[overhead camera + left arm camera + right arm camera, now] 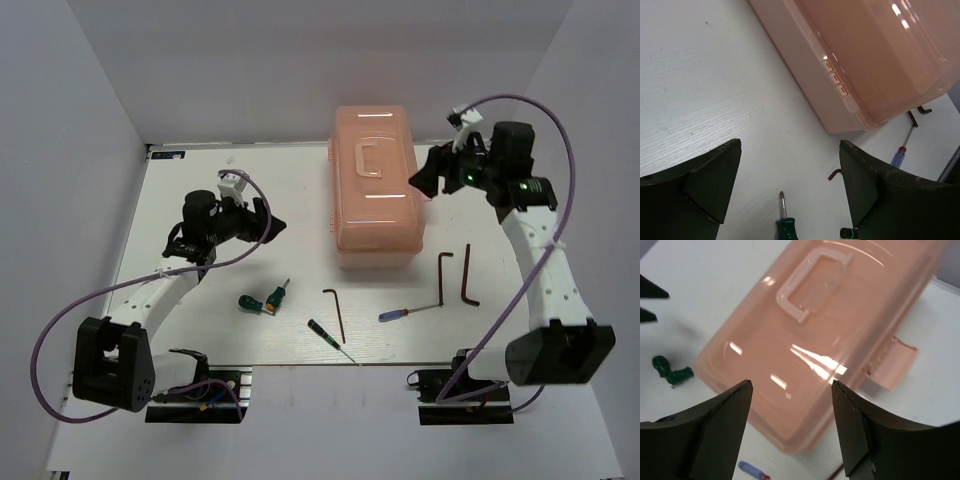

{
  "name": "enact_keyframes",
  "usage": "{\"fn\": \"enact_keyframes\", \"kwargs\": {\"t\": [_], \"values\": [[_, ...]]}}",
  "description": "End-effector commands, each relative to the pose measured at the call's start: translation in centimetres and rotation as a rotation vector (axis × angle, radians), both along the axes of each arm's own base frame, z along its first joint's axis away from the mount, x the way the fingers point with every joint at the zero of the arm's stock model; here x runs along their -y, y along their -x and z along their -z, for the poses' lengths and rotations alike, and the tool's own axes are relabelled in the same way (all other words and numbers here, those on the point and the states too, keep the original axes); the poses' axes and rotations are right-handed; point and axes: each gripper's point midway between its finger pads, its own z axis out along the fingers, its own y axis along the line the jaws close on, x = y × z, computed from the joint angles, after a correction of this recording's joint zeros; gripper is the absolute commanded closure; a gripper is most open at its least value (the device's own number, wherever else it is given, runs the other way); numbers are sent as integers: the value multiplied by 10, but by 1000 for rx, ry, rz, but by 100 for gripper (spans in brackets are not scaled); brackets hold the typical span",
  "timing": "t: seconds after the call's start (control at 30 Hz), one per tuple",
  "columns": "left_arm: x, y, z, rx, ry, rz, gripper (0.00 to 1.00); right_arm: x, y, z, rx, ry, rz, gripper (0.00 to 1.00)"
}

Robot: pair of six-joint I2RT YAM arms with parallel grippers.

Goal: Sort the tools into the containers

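The salmon-pink toolbox [378,190] stands lid shut at the table's middle back. It also shows in the left wrist view [880,60] and the right wrist view [830,325], where its latch flap [892,362] sticks outward. Two stubby green screwdrivers [262,300], a hex key [337,312], a slim green-handled screwdriver [328,338], a blue-and-red screwdriver [405,313] and two more hex keys [455,275] lie in front of the box. My left gripper [275,225] is open and empty left of the box, above one stubby screwdriver [786,225]. My right gripper [425,180] is open and empty at the box's right side.
White walls close the table on the left, back and right. The lid handle [812,282] lies flat on the box top. The arm bases [195,385] sit at the near edge, with purple cables looping beside both arms.
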Motion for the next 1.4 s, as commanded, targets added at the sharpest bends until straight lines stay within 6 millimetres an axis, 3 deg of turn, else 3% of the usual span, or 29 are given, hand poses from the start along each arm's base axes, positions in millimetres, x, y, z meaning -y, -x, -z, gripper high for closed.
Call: {"fn": "enact_keyframes", "kwargs": {"t": [0.0, 0.07, 0.1, 0.13, 0.17, 0.2, 0.23, 0.27, 0.3, 0.4, 0.43, 0.5, 0.6, 0.9, 1.13, 1.27, 1.33, 1.37], "values": [[14, 0, -12, -5, 59, 69, 11, -36, -23, 0, -125, -94, -18, 29], [20, -2, -8, -29, 92, 91, 11, -53, -43, -17, -121, -136, -7, 29], [24, -1, -7, -40, 110, 111, 12, -68, -56, 4, -182, -135, -23, 33], [27, -2, -7, -44, 126, 123, 14, -77, -67, -19, -131, -150, -26, 33], [31, -8, -9, -43, 146, 133, 18, -89, -69, -22, -165, -189, -19, 35], [34, -8, -12, -37, 154, 158, 31, -105, -80, -1, -220, -185, -42, 36], [36, -12, -19, -29, 168, 167, 39, -114, -86, -25, -180, -204, -34, 36], [38, -16, -22, -21, 177, 165, 46, -120, -91, -27, -191, -223, -26, 36], [40, -19, -19, -27, 179, 175, 52, -125, -104, -12, -217, -220, -11, 38], [43, -24, -23, -17, 198, 182, 46, -136, -120, -18, -225, -256, 36, 38], [43, -26, -19, -30, 205, 179, 36, -140, -125, -11, -231, -242, 63, 39], [45, -31, -28, -9, 215, 180, 26, -138, -134, 8, -256, -213, 138, 39], [49, -40, -28, -12, 226, 198, 20, -129, -141, 30, -278, -165, 246, 38], [61, -54, -43, 4, 301, 247, 19, -128, -141, 66, -389, -127, 330, 38], [74, -63, -72, 68, 332, 283, 19, -139, -132, 90, -495, -139, 334, 38], [82, -67, -91, 109, 337, 319, 19, -145, -124, 91, -546, -168, 310, 38], [87, -70, -89, 103, 337, 328, 19, -147, -121, 86, -551, -194, 290, 40], [91, -70, -99, 125, 340, 340, 19, -148, -119, 84, -564, -211, 280, 42]]}}
